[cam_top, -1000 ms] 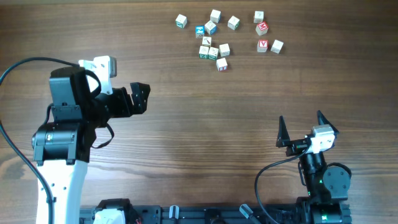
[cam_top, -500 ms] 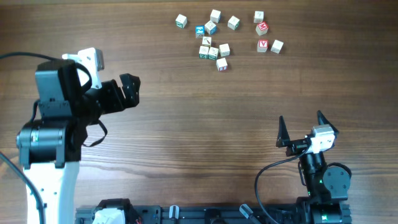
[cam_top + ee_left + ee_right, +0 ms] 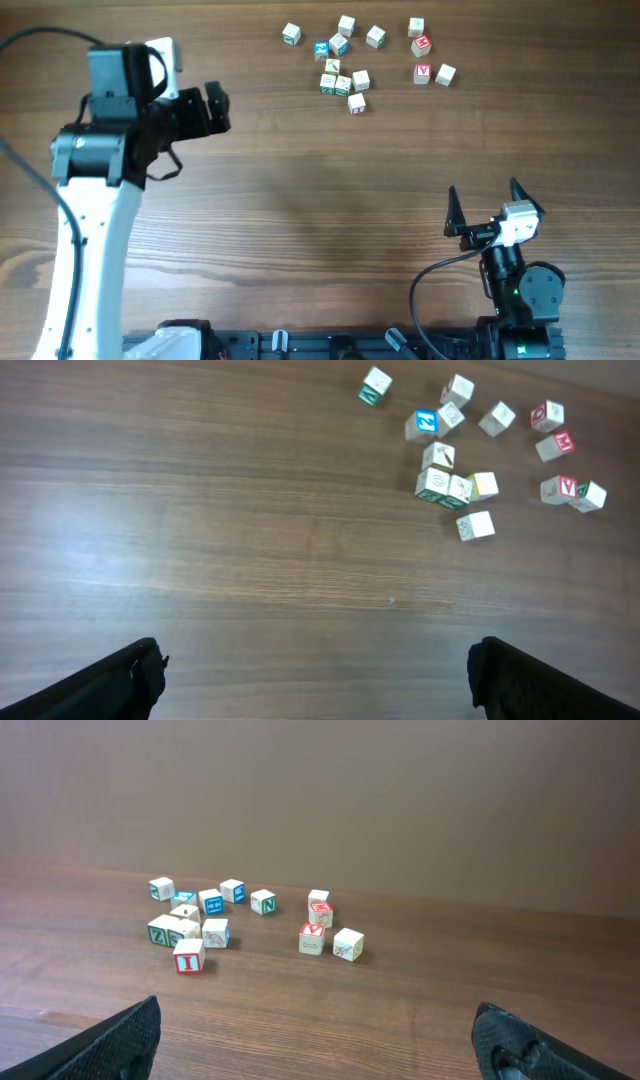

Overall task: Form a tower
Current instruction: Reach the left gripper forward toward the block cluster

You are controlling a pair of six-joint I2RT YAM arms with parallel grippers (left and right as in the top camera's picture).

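Several small whitish cubes (image 3: 343, 85) with red, teal and blue prints lie scattered at the far middle of the wooden table (image 3: 320, 200). In every view they look like loose single cubes, and no tower shows. My left gripper (image 3: 222, 108) hovers open to the left of the cubes and faces them. The left wrist view shows the scattered cubes (image 3: 433, 482) far beyond the wide, empty gap of that gripper (image 3: 315, 665). My right gripper (image 3: 483, 195) stands open at the near right, well short of the cubes (image 3: 312, 938), with nothing between its fingers (image 3: 130, 1030).
A red-lettered cube (image 3: 356, 102) is the nearest of the group. Two red-printed cubes (image 3: 421, 73) sit at the group's right side. Bare wood lies between both grippers and the cubes. The arm bases and a black rail (image 3: 300, 345) line the near edge.
My left arm has swung toward the far side of the table, carrying its open gripper farther up beside the cubes. The right arm and the cubes have not moved.
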